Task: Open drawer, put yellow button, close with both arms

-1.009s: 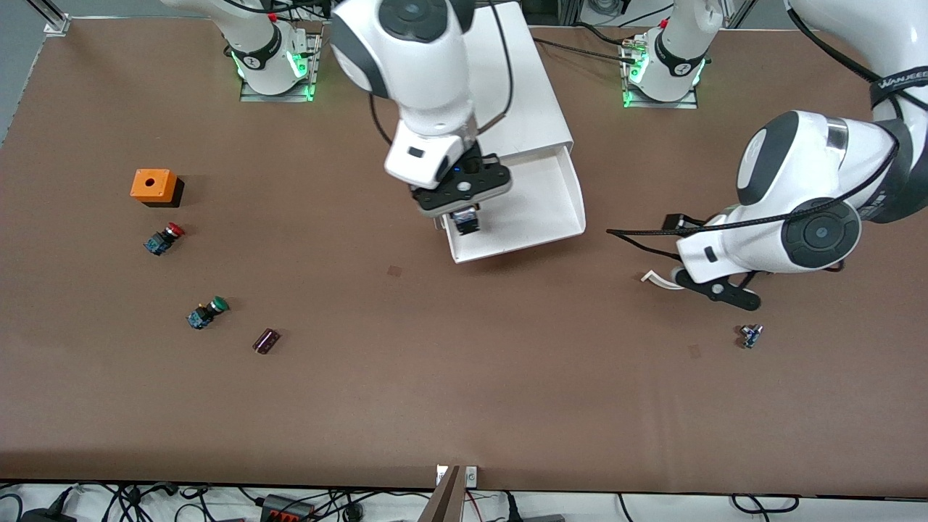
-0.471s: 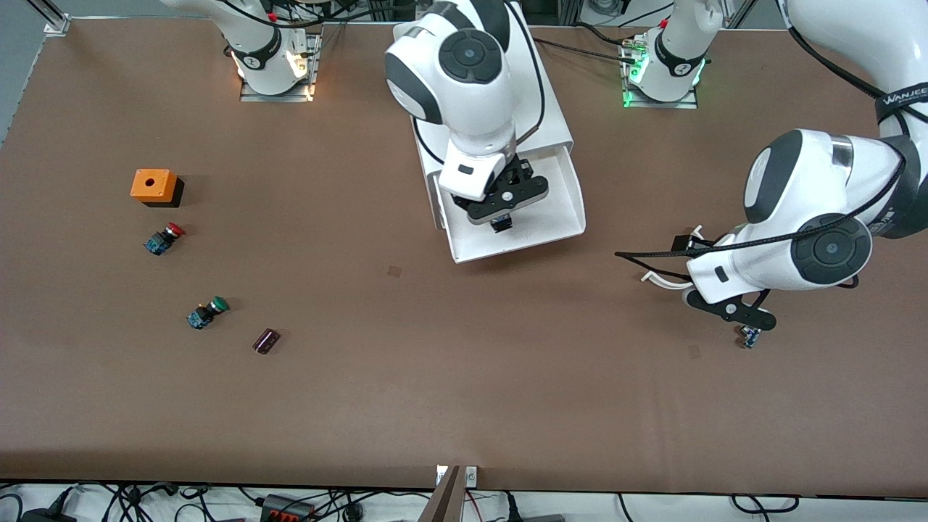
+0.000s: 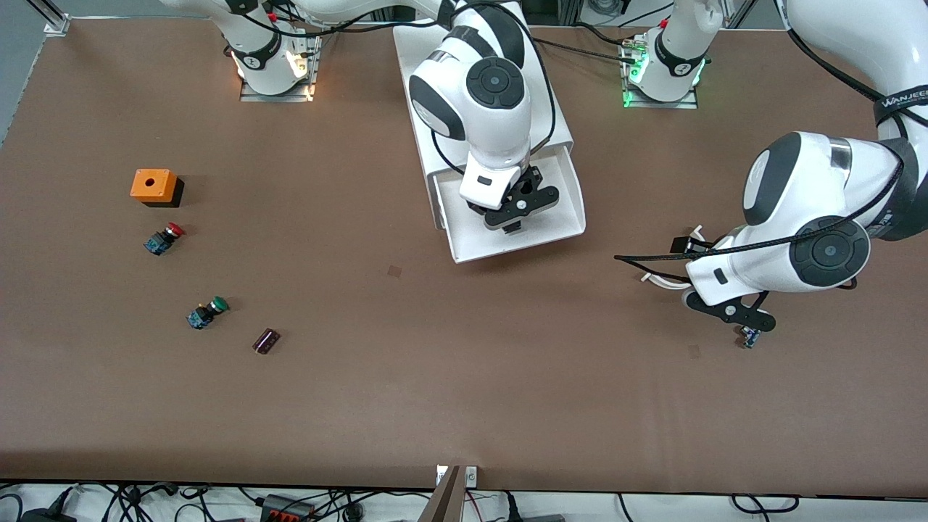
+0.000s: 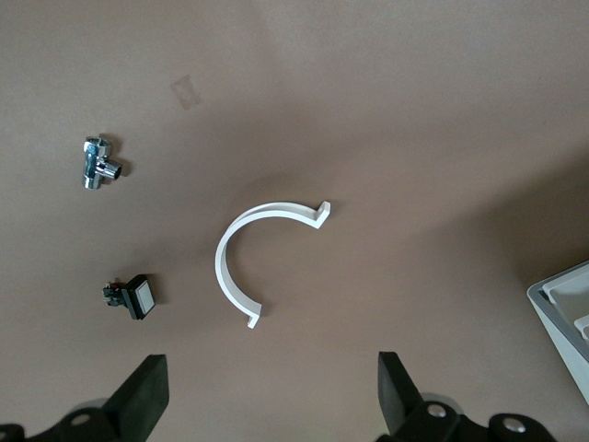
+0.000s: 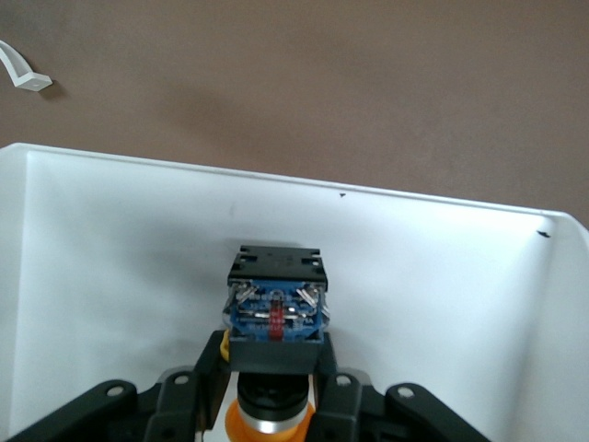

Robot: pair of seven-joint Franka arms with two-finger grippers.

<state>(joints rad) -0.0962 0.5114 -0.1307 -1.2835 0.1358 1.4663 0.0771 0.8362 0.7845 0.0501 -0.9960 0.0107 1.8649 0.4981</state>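
The top drawer [image 3: 562, 206] of the white cabinet [image 3: 540, 87] is pulled open toward the front camera. My right gripper [image 3: 513, 225] is low inside the drawer, shut on the yellow button. In the right wrist view the yellow button [image 5: 275, 313] sits between the fingers [image 5: 207, 373], blue base pointing out and orange cap near the palm, just above the drawer's white floor [image 5: 442, 276]. My right gripper [image 5: 273, 368] grips its black neck. My left gripper [image 3: 731, 313] hangs open and empty over the table toward the left arm's end; it also shows in the left wrist view [image 4: 269, 405].
A white C-shaped clip [image 4: 248, 258], a small metal fitting [image 4: 97, 163] and a small black part [image 4: 133, 296] lie under the left gripper. An orange box [image 3: 154, 185], a red-capped switch [image 3: 164, 238], a green-capped switch [image 3: 207, 312] and a dark capacitor [image 3: 266, 340] lie toward the right arm's end.
My right gripper has carried the yellow button from the drawer's front corner to over its middle and lowered it in. My left gripper has shifted slightly toward the metal fitting.
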